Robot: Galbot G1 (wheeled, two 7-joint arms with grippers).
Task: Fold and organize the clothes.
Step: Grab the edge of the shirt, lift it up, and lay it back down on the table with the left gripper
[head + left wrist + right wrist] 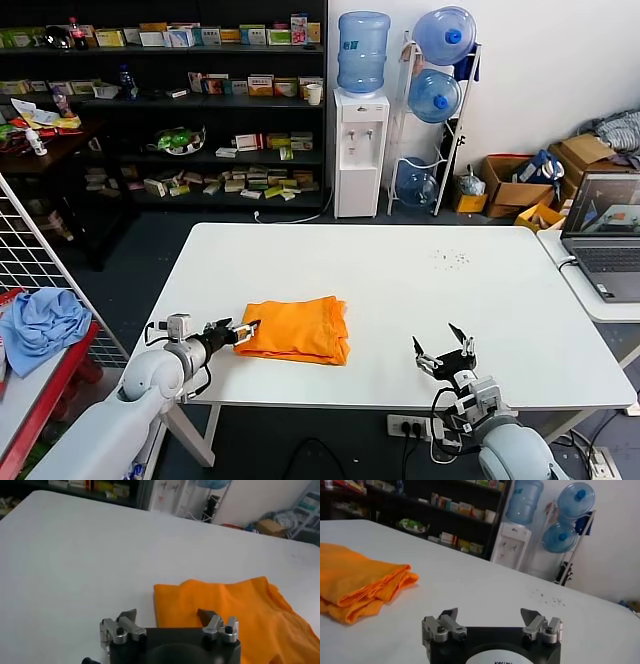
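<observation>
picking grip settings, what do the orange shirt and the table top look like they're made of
Orange T-shirt: soft knit fabric, likely cotton, matte; its folded layers sag and crease.
Table: hard, smooth white top, probably laminate or painted board; flat with a faint sheen, a few dark specks.

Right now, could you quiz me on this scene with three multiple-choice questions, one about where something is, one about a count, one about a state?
1. Where does the orange T-shirt lie?
A. On the white table, near the left gripper
B. On the floor
C. On the laptop

2. How many big blue water bottles are in view by the wall?
A. One
B. Two
C. Four

3. What state is the T-shirt in?
A. Spread out flat
B. Folded into a bundle
C. Hanging from the jaws

Answers: 1 A, it rests on the tabletop at the left gripper's tips. 2 C, one tops the dispenser, three sit in the rack. 3 B, layered edges show in the right wrist view.
</observation>
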